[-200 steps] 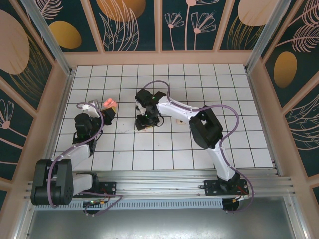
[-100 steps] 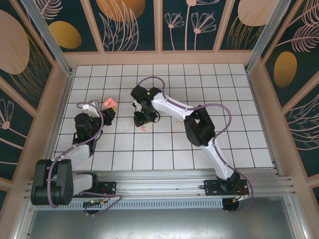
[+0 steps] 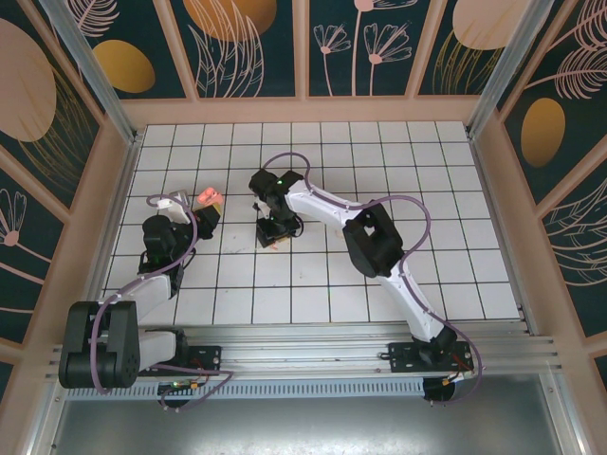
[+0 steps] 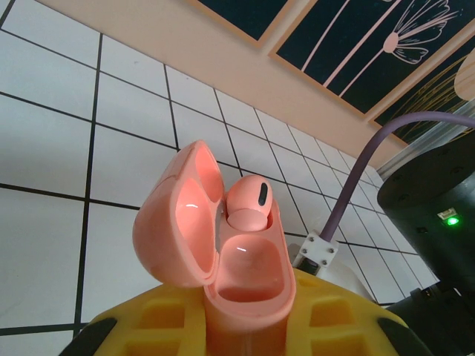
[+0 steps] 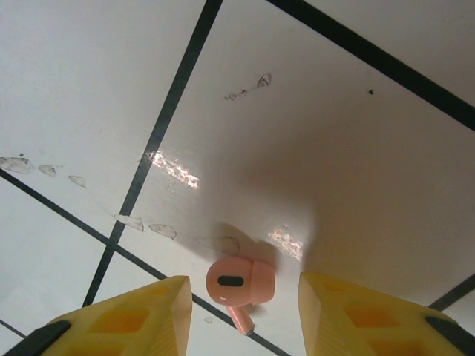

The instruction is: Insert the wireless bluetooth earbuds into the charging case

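A salmon-pink charging case [image 4: 249, 293] stands upright between my left gripper's [image 4: 249, 326] yellow fingers [image 4: 152, 326], which are shut on its base. Its lid [image 4: 174, 215] hangs open to the left. One pink earbud [image 4: 249, 204] sits in the far slot and the near slot is empty. From above, the case [image 3: 208, 197] shows at the left of the tiled floor, held by the left gripper [image 3: 202, 212]. A second pink earbud [image 5: 239, 282] lies on a white tile, stem toward me, between the open fingers [image 5: 130, 319] of my right gripper [image 5: 245, 311], untouched. The right gripper [image 3: 272, 234] hangs low over that spot.
The floor [image 3: 379, 180] is white tiles with black grout lines, walled by peach boards and dark floral panels [image 3: 247, 43]. Small smudges mark the tile [image 5: 159, 230] near the earbud. The right arm's purple cable [image 3: 417, 213] loops over the centre tiles.
The right gripper has settled lower over the loose earbud, and that arm's elbow has swung left. The left gripper and the case have not moved.
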Motion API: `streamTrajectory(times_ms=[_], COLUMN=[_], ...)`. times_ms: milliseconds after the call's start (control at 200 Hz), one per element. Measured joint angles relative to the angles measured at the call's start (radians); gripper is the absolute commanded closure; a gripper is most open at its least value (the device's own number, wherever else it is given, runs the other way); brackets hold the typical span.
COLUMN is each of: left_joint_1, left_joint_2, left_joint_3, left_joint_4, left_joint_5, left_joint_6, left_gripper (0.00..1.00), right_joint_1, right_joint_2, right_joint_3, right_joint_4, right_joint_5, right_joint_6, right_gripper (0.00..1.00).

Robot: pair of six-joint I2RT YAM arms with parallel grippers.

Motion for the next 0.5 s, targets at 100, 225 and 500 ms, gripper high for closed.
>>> streamTrajectory(times_ms=[100,225,500], left_joint_1=[0.0,0.0,0.0], left_joint_2=[0.001,0.001,0.001], left_joint_3=[0.0,0.0,0.0], left_joint_4=[0.0,0.0,0.0], left_joint_5=[0.0,0.0,0.0], left_joint_6=[0.0,0.0,0.0], left_gripper=[0.87,0.87,0.87], right_joint_1=[0.0,0.0,0.0], right_joint_2=[0.006,0.008,0.012], right_joint_3=[0.001,0.001,0.005], right_joint_4=[0.0,0.002,0.006], right_joint_5=[0.0,-0.001,0.0], right_joint_6=[0.0,0.0,0.0], right_gripper=[0.6,0.62,0.63])
